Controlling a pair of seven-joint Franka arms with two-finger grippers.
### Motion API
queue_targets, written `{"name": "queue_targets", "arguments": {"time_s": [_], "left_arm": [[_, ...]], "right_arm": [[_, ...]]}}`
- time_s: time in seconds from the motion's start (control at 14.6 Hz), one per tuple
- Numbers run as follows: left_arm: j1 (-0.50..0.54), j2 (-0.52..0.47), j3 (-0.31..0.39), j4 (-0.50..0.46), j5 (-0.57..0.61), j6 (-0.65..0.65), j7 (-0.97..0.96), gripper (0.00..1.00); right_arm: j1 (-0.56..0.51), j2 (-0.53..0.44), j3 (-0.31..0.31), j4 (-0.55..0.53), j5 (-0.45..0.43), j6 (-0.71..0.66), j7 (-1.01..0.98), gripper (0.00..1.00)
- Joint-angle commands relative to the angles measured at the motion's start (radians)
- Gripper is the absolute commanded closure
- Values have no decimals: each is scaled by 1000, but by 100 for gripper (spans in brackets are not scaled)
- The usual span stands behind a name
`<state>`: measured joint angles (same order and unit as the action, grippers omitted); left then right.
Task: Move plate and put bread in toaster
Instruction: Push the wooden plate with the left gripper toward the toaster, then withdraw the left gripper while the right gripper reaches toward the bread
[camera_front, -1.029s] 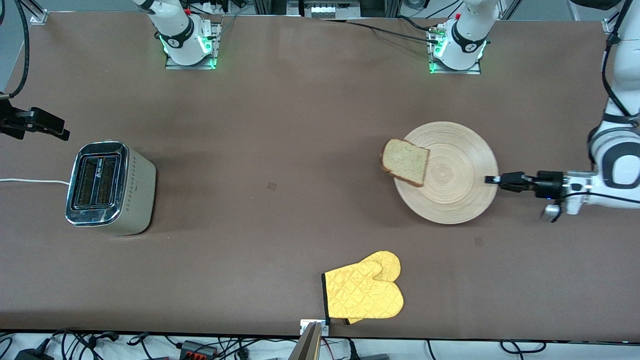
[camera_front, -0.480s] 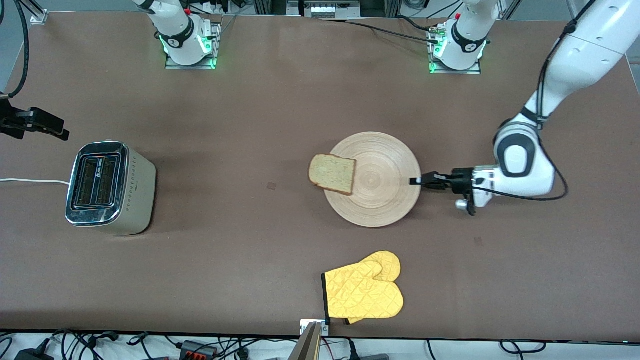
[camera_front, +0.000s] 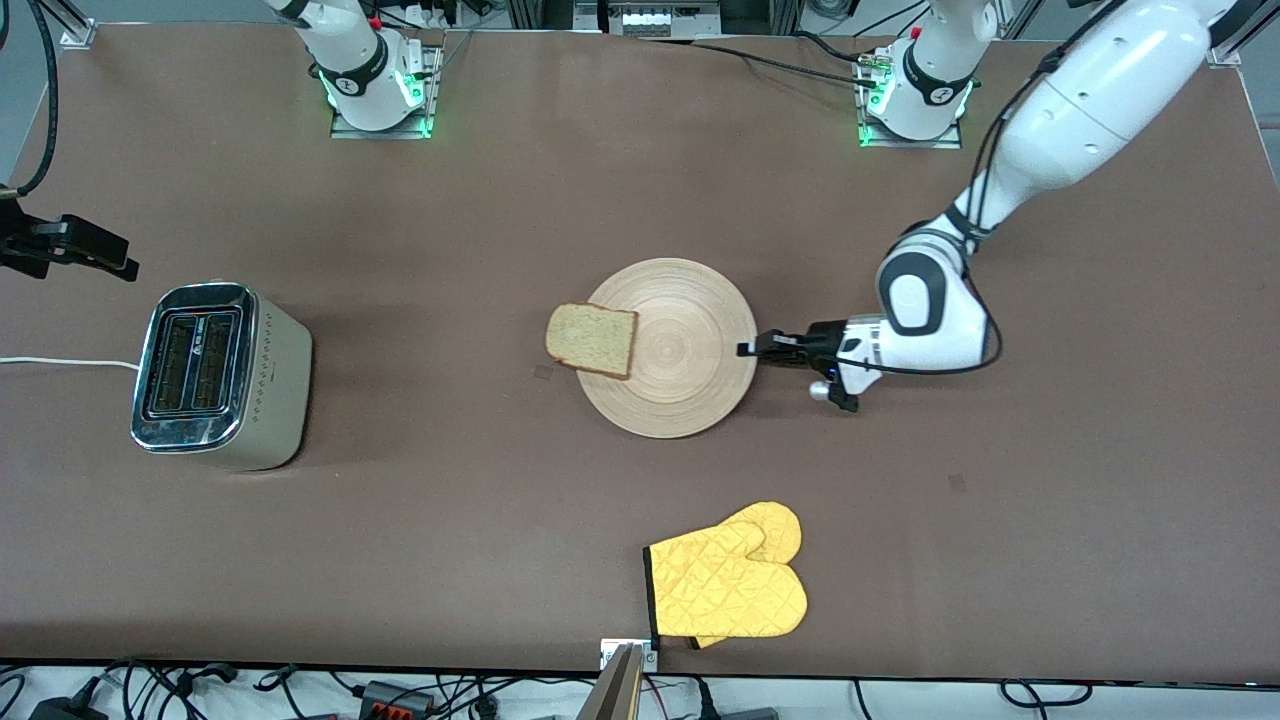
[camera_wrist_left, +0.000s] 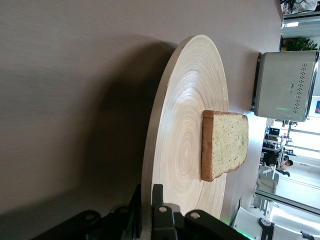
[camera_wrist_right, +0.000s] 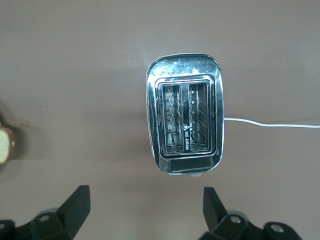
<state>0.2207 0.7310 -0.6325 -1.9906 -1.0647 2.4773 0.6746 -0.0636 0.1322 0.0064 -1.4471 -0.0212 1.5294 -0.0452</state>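
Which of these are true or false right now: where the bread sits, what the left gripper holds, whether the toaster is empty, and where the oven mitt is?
1. The bread lies on the plate, overhanging its edge toward the toaster. True.
2. The left gripper is shut on the bread. False: it is shut on the plate's rim, at the edge toward the left arm's end of the table.
3. Both toaster slots are empty. True, as the right wrist view shows.
4. The right gripper is shut on the toaster. False: it hangs open above the toaster.
5. The yellow oven mitt lies on the plate. False: it lies on the table, nearer to the front camera than the plate.
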Motion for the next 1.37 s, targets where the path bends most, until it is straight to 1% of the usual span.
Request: {"name": "queue_targets", "arguments": {"time_s": [0.0, 0.07, 0.14, 0.41, 0.48, 0.62, 0.69, 0.75, 0.82, 0.89, 1.03, 1.17, 1.3], "left_arm": [[-29, 42, -6, 32, -60, 35, 60, 87], [-29, 44, -4, 35, -60, 35, 62, 59], [-29, 44, -4, 33, -60, 37, 65, 1], [9, 18, -3, 21, -57, 22, 83, 0], [37, -4, -1, 9, -49, -9, 83, 0], [100, -41, 14, 10, -22, -172, 82, 0], [141, -50, 29, 13, 49, -240, 82, 0], [194, -51, 36, 21, 146, -303, 82, 0], [256, -51, 33, 30, 246, -355, 82, 0], [297, -55, 33, 39, 317, -394, 82, 0], [363, -65, 36, 74, 452, -481, 82, 0], [426, -65, 34, 117, 599, -562, 74, 0], [482, -81, 36, 163, 707, -670, 71, 0]], "right_arm": [[-7, 0, 3, 10, 6, -12, -15, 0], [-7, 0, 3, 10, 6, -12, -15, 0], [-7, 0, 3, 10, 6, -12, -15, 0], [-2, 12, 1, 10, 6, -11, -13, 0], [-1, 12, 4, 10, 7, -11, -12, 0], [1, 12, 4, 10, 7, -12, -10, 0], [1, 12, 6, 5, 7, -12, -5, 0], [1, 18, 6, 4, 7, -14, -11, 0], [2, 30, 6, 4, 7, -17, -13, 0], [4, 33, 7, 2, 7, -31, -12, 0], [30, 56, 10, 1, 7, -35, -12, 0], [50, 53, 10, 2, 14, -34, -10, 0], [50, 82, 10, 2, 49, -34, -5, 0]]}}
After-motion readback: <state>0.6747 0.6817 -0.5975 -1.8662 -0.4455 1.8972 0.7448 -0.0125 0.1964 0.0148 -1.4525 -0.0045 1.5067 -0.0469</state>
